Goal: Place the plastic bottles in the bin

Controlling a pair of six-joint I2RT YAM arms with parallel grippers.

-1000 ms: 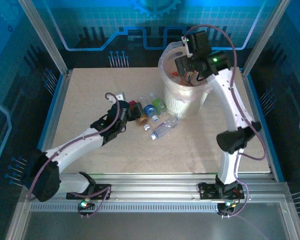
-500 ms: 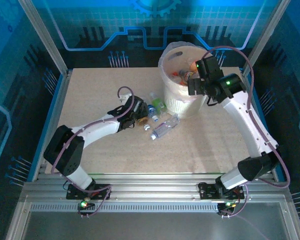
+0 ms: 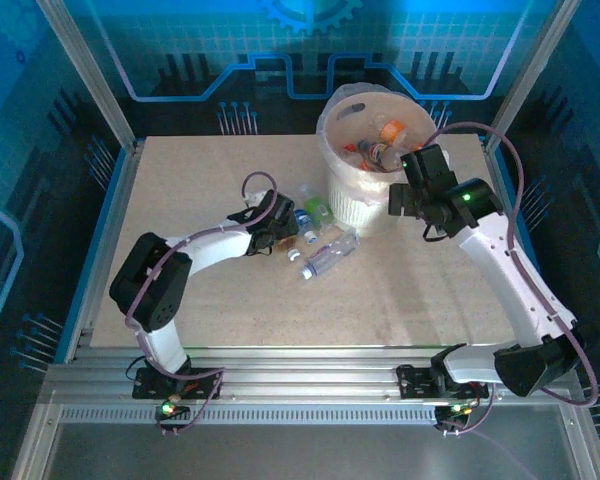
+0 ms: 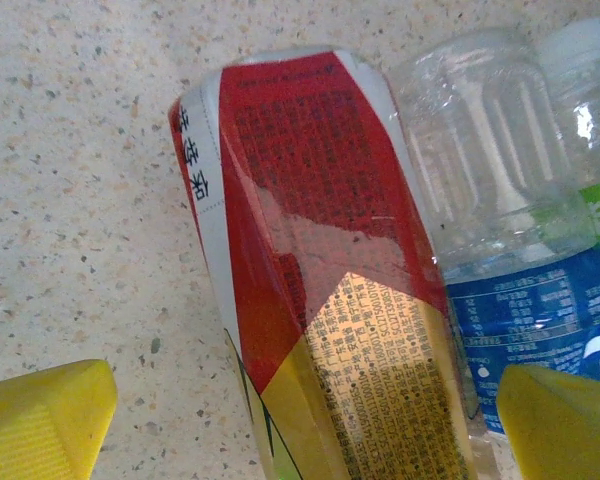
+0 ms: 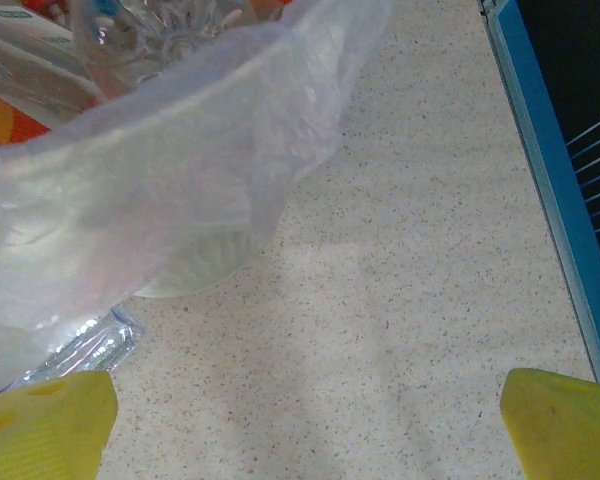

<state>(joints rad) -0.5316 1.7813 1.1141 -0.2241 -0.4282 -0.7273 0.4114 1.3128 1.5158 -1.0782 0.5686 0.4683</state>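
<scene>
Bottles point(image 3: 378, 148) lie heaped inside the bin point(image 3: 364, 203), which stands on the table point(image 3: 180, 200) toward its far side, right of centre, with its bag point(image 5: 170, 190) hanging loose over the rim. A few more lie on the table just left of the bin, among them a clear bottle point(image 3: 330, 255) on its side nearest the arms. The left gripper point(image 4: 305, 418) is down at this cluster with its jaws wide apart, and a red bottle point(image 4: 310, 260) (red label above, yellow below) lies between the yellow fingers point(image 4: 45, 418), neither of them touching it. A blue bottle point(image 4: 510, 250) lies right against it. The right gripper point(image 5: 307, 420) hangs by the bin's near right side over bare table, spread wide and holding nothing.
</scene>
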